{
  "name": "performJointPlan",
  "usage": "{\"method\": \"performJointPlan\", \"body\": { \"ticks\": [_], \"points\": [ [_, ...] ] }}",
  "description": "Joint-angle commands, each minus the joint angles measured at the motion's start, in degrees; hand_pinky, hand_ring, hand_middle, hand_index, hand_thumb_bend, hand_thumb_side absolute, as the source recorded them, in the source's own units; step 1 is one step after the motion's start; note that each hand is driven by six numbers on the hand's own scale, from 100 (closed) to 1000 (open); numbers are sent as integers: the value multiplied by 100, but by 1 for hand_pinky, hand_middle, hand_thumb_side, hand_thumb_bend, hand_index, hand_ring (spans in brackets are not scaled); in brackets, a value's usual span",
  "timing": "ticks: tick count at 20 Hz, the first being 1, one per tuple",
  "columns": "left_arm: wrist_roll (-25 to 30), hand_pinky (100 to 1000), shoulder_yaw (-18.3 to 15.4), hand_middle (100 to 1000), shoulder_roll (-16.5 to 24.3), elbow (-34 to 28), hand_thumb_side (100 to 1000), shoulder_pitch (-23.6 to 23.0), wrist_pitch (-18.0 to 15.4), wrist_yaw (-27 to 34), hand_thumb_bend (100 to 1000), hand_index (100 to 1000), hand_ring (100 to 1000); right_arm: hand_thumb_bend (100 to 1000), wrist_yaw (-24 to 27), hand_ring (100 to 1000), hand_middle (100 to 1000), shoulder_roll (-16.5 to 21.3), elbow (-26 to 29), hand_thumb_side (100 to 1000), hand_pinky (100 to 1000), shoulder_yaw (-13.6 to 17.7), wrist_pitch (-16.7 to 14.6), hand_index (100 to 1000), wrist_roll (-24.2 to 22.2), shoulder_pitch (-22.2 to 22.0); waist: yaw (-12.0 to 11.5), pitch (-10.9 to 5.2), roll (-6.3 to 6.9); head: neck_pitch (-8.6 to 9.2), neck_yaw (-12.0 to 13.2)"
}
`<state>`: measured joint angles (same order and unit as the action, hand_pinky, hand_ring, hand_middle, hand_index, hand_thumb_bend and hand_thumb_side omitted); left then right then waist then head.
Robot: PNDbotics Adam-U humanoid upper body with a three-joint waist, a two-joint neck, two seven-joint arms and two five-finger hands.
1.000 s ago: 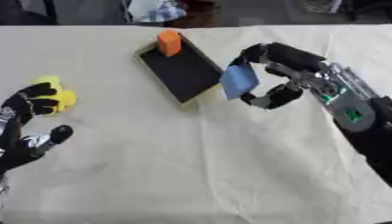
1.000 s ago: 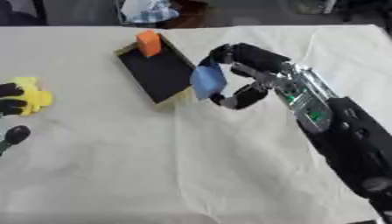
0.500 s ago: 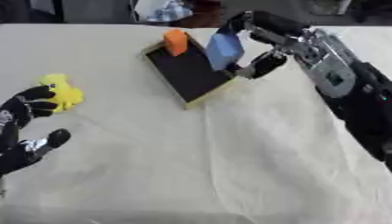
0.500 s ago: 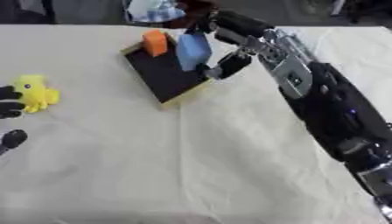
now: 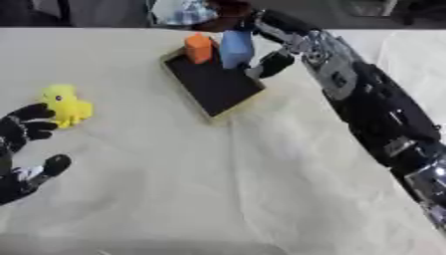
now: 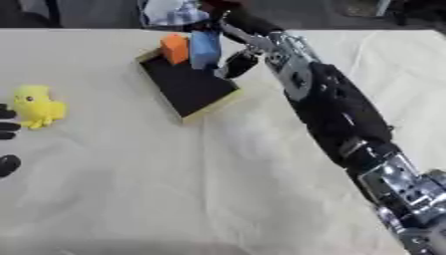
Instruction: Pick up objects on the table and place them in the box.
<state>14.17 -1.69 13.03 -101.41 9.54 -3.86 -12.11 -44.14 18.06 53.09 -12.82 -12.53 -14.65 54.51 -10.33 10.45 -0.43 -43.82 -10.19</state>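
One block sitting at box (image 5: 228,107) far end: orange block (image 5: 198,47); blue block (image 5: 235,48) above box, pinched in right hand (image 5: 266,57) fingers. Duck (image 5: 62,105) on worktop (image 5: 218,189) near left hand (image 5: 22,130), fingers relaxed open.

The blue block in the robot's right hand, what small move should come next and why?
Probably lower the right robot hand: the blue block it holds is still above the far end of the box, beside the orange block.
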Motion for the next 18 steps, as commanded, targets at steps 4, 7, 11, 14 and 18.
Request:
{"method": "performJointPlan", "body": {
  "ticks": [4,7,11,14,18],
  "points": [
    [41,771,19,756,51,-90,593,70,-10,46,916,875,747,376,-603,774,704,-144,-880,167,773,373,282,890,399,252,-33,-155,76,-29,-102],
    [39,771,16,756,53,-85,593,64,-7,48,916,875,747,445,-895,781,736,-193,-1317,218,774,537,215,916,689,323,-28,-175,71,-29,-123],
    [34,771,11,755,50,-81,593,60,-6,48,916,875,747,485,-1137,786,758,-215,-1536,258,773,659,147,935,1065,348,-17,-184,74,-29,-121],
    [10,770,-14,755,60,-83,593,54,-1,42,915,874,747,470,-1111,783,753,-168,-1479,269,771,612,4,934,1304,323,12,-179,78,-29,-91],
    [-49,769,-62,752,84,-90,592,50,15,32,914,873,744,430,-824,778,746,3,-1060,258,765,472,-263,930,1373,222,82,-166,79,-26,-15]
  ]
}}
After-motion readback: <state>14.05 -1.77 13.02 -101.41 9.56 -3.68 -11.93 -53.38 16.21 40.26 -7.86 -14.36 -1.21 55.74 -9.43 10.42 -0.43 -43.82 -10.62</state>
